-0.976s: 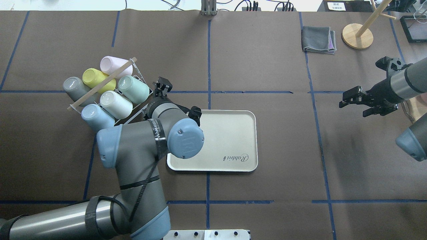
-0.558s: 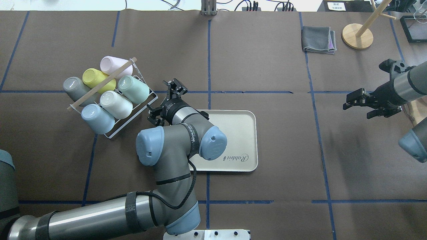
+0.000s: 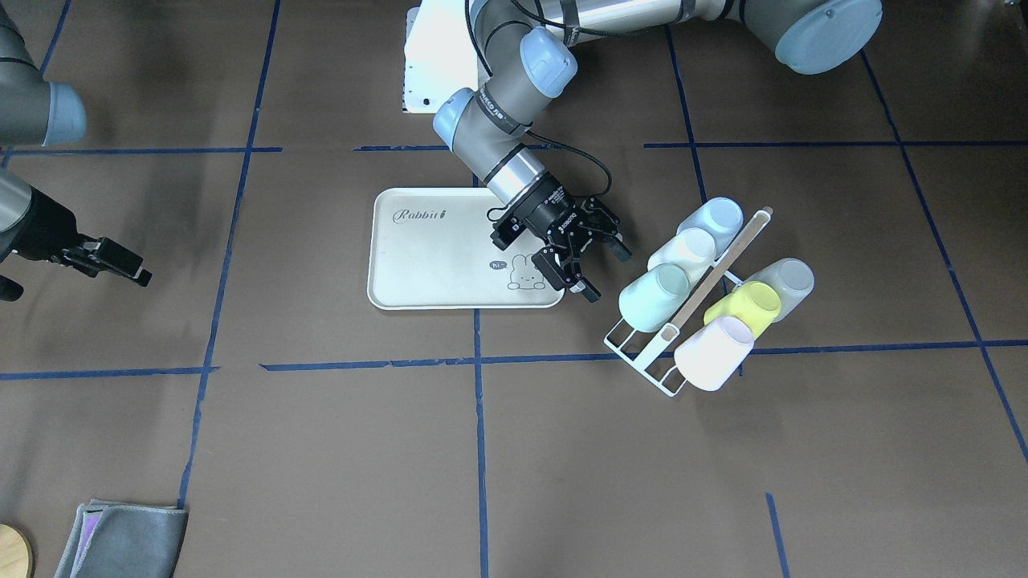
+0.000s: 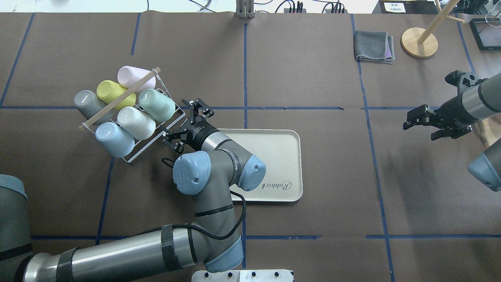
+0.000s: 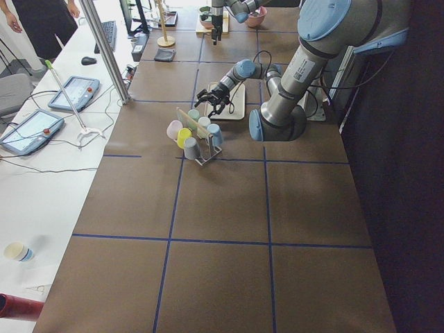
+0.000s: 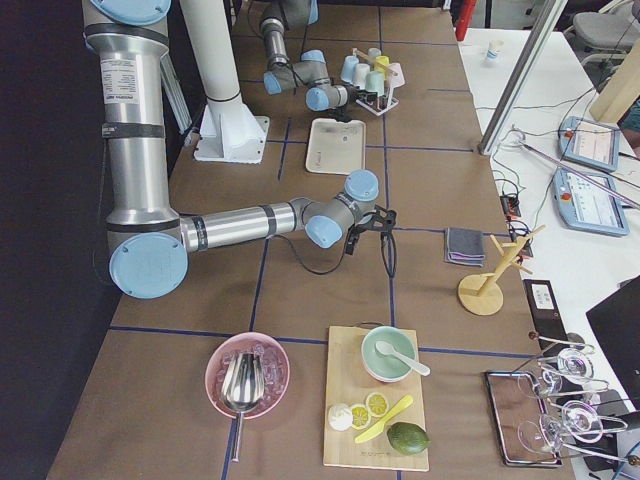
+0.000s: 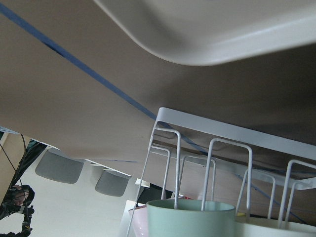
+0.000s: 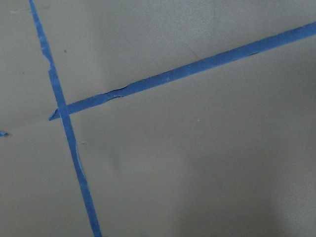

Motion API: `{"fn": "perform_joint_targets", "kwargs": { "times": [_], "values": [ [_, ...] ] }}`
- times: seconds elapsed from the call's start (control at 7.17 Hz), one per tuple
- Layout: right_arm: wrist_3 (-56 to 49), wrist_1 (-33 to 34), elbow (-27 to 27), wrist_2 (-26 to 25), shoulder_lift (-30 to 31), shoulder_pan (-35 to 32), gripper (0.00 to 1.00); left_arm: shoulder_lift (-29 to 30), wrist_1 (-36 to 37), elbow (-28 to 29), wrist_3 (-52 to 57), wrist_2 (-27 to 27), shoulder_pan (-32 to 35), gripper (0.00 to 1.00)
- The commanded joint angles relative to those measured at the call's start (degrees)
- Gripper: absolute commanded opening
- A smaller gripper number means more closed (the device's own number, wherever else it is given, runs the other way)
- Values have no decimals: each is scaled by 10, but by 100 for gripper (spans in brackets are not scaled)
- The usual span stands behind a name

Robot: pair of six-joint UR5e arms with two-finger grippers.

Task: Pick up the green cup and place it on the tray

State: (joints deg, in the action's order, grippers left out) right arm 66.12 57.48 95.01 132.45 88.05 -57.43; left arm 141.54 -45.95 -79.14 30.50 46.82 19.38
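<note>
**Wide jaws closing on the racked cup**

Front-facing: saw left gripper spread wide and empty, just beside green cup, tilted in wire rack, off the tray.
Overhead: found right gripper parted, idle, well apart.
Left wrist: showed cup rim low, beneath rack wires.
Judged likely trouble: snagging a wire, nudging the white cup, dragging the rack.

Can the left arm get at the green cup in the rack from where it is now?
Probably yes. The left end effector is open and faces the green cup with nothing between them. The white cup lies right beside it in the rack, so finger room looks tight.
</note>
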Motion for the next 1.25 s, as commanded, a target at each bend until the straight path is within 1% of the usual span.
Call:
{"fn": "perform_joint_targets", "kwargs": {
  "times": [0.0,0.14,0.28,0.42,1.12],
  "values": [
    [1,0,-1,-1,-1,0,100,1,5,16,-11,-16,0,100],
    [1,0,0,-1,-1,0,100,0,2,32,-36,-35,0,100],
    [1,0,0,-1,-1,0,100,1,2,33,-38,-38,0,100],
    [1,0,0,-1,-1,0,100,-1,1,35,-53,-60,1,100],
    [0,0,0,-1,-1,-1,100,-9,-6,36,-58,-67,7,100]
  ]
}}
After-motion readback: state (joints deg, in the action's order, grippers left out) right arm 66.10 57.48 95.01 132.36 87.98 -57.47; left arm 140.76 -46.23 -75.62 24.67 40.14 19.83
